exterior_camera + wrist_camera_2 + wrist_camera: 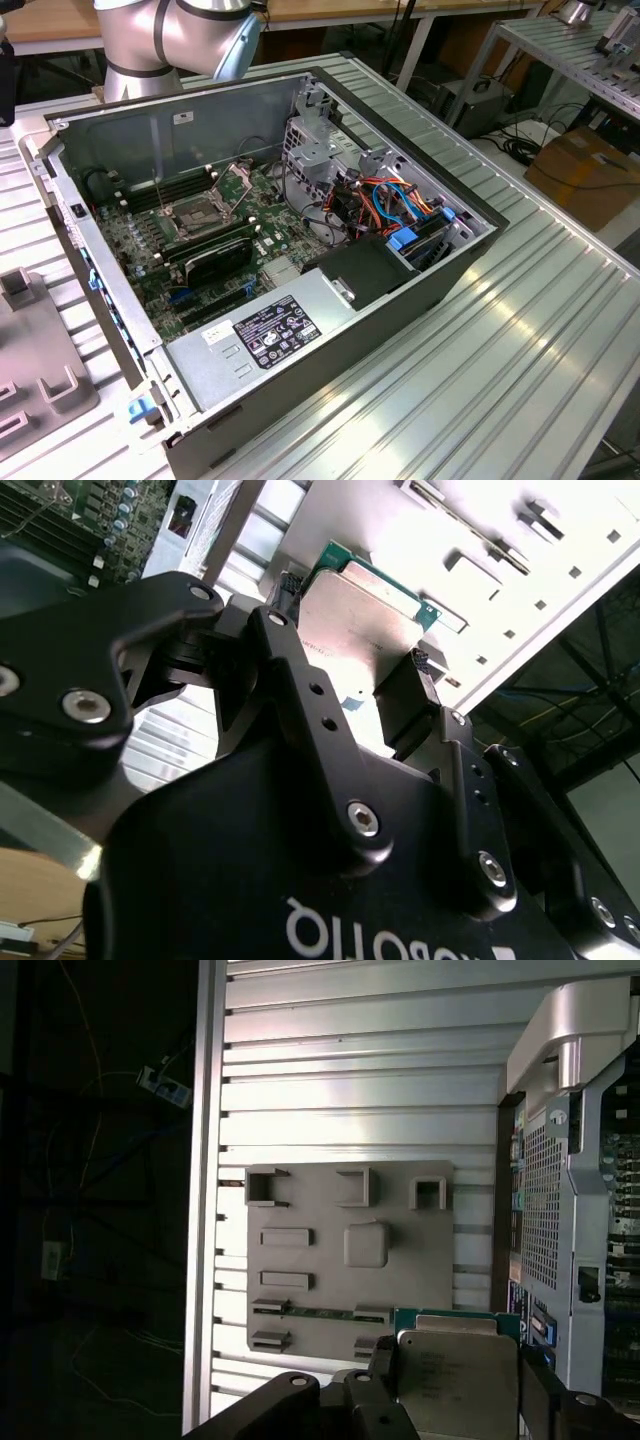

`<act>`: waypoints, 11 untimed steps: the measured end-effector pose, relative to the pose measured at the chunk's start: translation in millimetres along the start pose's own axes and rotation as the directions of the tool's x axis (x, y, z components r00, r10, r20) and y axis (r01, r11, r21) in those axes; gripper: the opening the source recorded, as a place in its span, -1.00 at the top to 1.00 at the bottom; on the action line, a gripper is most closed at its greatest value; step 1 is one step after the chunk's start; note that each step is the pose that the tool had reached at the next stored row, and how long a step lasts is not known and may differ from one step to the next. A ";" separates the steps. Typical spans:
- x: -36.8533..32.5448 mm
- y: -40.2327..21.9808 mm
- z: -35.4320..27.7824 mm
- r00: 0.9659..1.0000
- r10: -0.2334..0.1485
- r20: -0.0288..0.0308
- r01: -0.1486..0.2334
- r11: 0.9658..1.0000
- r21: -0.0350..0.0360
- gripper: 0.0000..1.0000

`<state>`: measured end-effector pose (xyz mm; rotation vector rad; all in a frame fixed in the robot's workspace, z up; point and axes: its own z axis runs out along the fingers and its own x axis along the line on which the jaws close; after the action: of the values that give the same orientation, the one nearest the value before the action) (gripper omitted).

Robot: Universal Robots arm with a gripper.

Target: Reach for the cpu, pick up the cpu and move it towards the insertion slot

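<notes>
Now we see the end effector (355, 650) pinch the cpu (360, 615) by two edges, up near the grey tray (320, 1210) on the desk (350, 1090), beside the computer case (545, 1210). The insertion slot (200, 212) lies inside that case.

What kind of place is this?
Most likely a robot lab or workshop: an open computer case sits on a ribbed metal table, a robot arm stands by it, and its tool holds a computer chip.
</notes>
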<state>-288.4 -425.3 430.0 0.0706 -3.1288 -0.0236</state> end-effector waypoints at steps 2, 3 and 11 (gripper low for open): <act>-1.8 -0.1 -0.1 1.000 0.000 0.000 0.000 1.000 0.000 -0.09; -2.6 -0.1 -0.1 1.000 0.000 0.000 0.000 1.000 0.000 -0.09; -9.4 -0.4 -0.1 1.000 0.000 0.000 0.000 1.000 0.000 -0.09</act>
<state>-279.0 -425.3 430.0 0.0707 -3.1288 -0.0237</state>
